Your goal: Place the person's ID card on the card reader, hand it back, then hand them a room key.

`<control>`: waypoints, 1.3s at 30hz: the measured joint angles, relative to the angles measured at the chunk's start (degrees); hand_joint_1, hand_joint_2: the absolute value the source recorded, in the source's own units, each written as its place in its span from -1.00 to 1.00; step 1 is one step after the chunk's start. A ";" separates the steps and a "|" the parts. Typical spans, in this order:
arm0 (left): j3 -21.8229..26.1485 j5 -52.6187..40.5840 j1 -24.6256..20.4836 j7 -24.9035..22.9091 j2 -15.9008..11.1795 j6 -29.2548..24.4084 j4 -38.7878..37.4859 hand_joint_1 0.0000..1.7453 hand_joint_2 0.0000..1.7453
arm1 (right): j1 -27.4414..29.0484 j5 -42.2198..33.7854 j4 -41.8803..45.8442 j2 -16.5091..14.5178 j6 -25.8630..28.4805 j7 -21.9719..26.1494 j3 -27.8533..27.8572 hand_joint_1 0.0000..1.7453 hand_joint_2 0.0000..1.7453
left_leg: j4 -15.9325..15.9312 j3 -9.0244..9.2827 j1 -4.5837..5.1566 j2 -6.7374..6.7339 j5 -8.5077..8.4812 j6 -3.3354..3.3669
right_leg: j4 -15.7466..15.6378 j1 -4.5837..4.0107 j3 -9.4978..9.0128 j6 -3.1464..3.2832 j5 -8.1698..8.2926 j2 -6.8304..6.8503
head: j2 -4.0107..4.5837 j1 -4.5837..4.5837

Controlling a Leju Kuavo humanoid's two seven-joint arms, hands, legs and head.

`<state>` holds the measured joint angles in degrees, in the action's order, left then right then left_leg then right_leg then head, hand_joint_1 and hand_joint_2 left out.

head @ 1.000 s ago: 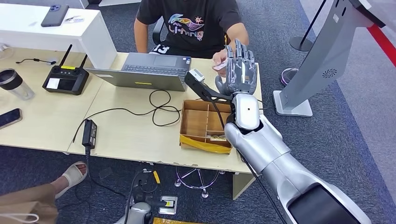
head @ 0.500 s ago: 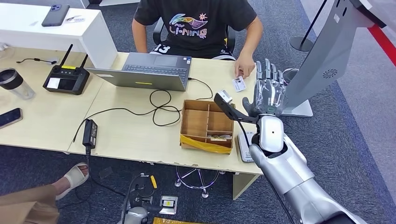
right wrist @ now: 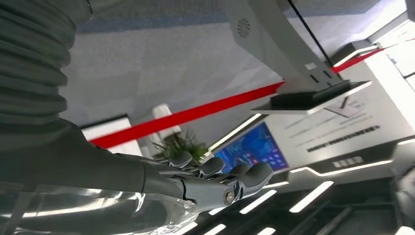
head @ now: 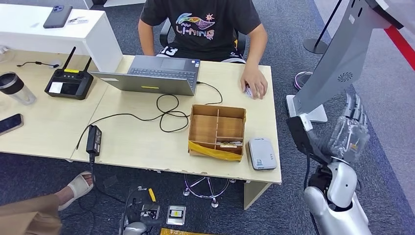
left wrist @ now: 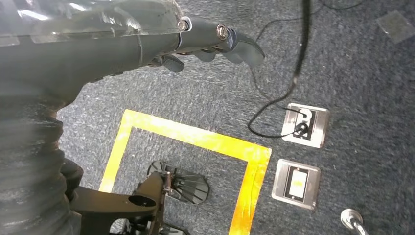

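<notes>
Right hand (head: 351,128): raised off the right end of the worktop (head: 147,142), beside the base of a grey stand (head: 337,63); fingers apart and nearly straight, holding nothing.

Left hand (left wrist: 205,46): hanging over carpet; fingers loosely extended, nothing in them.

ID card (head: 248,91): far right of the worktop, mostly covered by the person's hand (head: 254,84). Judged already returned.

Card reader (head: 262,153): white, flat, near right corner of the worktop, nothing lying on it.

Tray (head: 217,131): brown, divided, just left of the reader. A small flat item (head: 227,145), possibly the room key, lies in its near right compartment; too small to confirm.

Other: laptop (head: 154,74) far centre; remote (head: 69,82), cup (head: 15,88) and phone (head: 10,123) at left; cable (head: 161,110) and power brick (head: 93,139) mid-worktop.

Step in hand, as judged: fetch the room key. Advice: bring the right hand in from the right, above the reader, and descend straight into the near right compartment, keeping clear of the dividers. Pinch the item by its edges between thumb and finger rather than pressing it flat. Lift clear of the tray wall before turning toward the person, and avoid nudging the reader.
</notes>
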<state>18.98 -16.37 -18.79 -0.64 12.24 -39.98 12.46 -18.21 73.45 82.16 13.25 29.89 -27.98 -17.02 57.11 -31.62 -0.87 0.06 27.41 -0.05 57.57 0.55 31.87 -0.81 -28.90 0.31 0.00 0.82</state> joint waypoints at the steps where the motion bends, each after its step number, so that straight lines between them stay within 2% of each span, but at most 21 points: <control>1: 0.16 0.43 0.30 0.44 -0.09 -0.03 0.00 -1.00 1.00 | 1.60 -1.80 1.21 0.62 0.81 -0.10 1.14 -1.00 1.00 | 0.00 0.00 0.00 0.00 0.01 0.01 | -0.01 0.00 0.00 0.00 0.00 0.00 | 0.00 0.00; 4: 1.13 1.59 1.41 2.13 -0.29 -0.06 0.00 -1.00 1.00 | 6.45 -8.41 3.64 2.86 3.29 -0.14 3.98 -1.00 1.00 | -0.01 -0.02 0.00 -0.01 0.05 0.01 | -0.02 0.00 -0.01 0.00 -0.01 0.00 | 0.00 0.01; 7: 2.79 1.75 2.55 4.02 -0.40 -0.06 0.00 -1.00 1.00 | 10.12 -13.12 4.08 4.89 6.05 -0.08 4.98 -0.89 1.00 | -0.02 -0.03 0.01 -0.11 0.10 0.03 | -0.01 0.01 0.01 -0.01 -0.01 -0.04 | 0.00 0.00; 10: 4.51 1.78 3.13 6.07 -0.43 -0.06 -0.01 -1.00 1.00 | 11.83 -16.34 3.66 5.91 8.22 -0.26 4.66 -0.49 1.00 | -0.02 -0.03 0.01 -0.12 0.10 0.04 | -0.01 0.01 0.00 -0.01 -0.01 -0.04 | 0.00 -0.01; 12: 5.44 2.25 3.26 7.20 -0.44 -0.06 -0.04 -1.00 1.00 | 12.21 -17.76 3.02 6.16 9.03 -0.67 3.95 -0.16 1.00 | -0.03 -0.03 0.00 -0.10 0.09 0.04 | 0.00 0.00 0.00 -0.01 -0.01 -0.04 | 0.00 0.00; 14: 6.42 2.94 3.46 8.17 -0.44 -0.05 -0.07 -1.00 1.00 | 12.38 -19.00 1.85 6.20 9.40 -0.88 2.76 0.07 1.00 | -0.03 -0.03 0.00 -0.10 0.09 0.04 | 0.01 -0.01 -0.01 -0.01 -0.01 -0.03 | 0.00 0.00; 15: 6.85 3.36 3.61 8.59 -0.44 -0.05 -0.08 -1.00 1.00 | 12.42 -19.64 1.07 6.16 9.47 -0.72 2.01 0.05 1.00 | -0.03 -0.03 0.00 -0.10 0.09 0.04 | 0.02 -0.01 -0.01 -0.01 -0.01 -0.03 | 0.00 -0.01; 16: 7.23 3.79 3.76 8.95 -0.44 -0.04 -0.10 -1.00 1.00 | 12.45 -20.25 0.26 6.10 9.51 -0.34 1.23 -0.05 1.00 | -0.04 -0.03 0.00 -0.10 0.09 0.04 | 0.03 -0.01 -0.01 0.00 -0.01 -0.03 | 0.00 -0.01; 20: 7.97 5.59 4.11 9.42 -0.51 0.02 -0.13 -1.00 1.00 | 11.80 -21.33 -2.67 5.16 9.46 1.65 -1.54 -0.83 1.00 | -0.04 -0.07 -0.01 -0.07 0.08 0.03 | 0.04 -0.02 -0.01 0.02 -0.02 -0.01 | 0.00 0.00; 21: 8.18 5.91 4.14 9.45 -0.55 0.03 -0.13 -1.00 1.00 | 11.37 -21.39 -3.50 4.80 9.39 1.88 -2.19 -0.94 1.00 | -0.04 -0.07 -0.01 -0.07 0.08 0.03 | 0.04 -0.02 -0.01 0.02 -0.03 -0.01 | 0.00 0.00; 23: 8.57 6.41 4.19 9.48 -0.64 0.03 -0.13 -1.00 1.00 | 10.53 -21.44 -5.22 4.19 9.14 2.13 -3.42 -1.00 1.00 | -0.04 -0.07 -0.01 -0.06 0.08 0.03 | 0.04 -0.02 0.00 0.02 -0.03 0.00 | 0.00 0.00; 39: 9.13 9.21 5.08 10.14 -1.30 0.02 -0.13 -1.00 1.00 | 6.13 -23.32 -12.29 1.12 9.40 6.28 -8.69 -1.00 1.00 | -0.03 -0.07 0.00 -0.01 0.06 0.04 | 0.04 -0.01 -0.01 0.02 -0.03 0.02 | 0.00 0.00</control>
<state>28.11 -7.16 -13.71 9.50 10.94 -39.97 12.33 -12.07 50.13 69.87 14.37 39.30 -21.70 -25.71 57.08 -31.69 -0.88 0.04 27.47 -0.01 57.61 0.53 31.86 -0.80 -28.93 0.33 0.00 0.82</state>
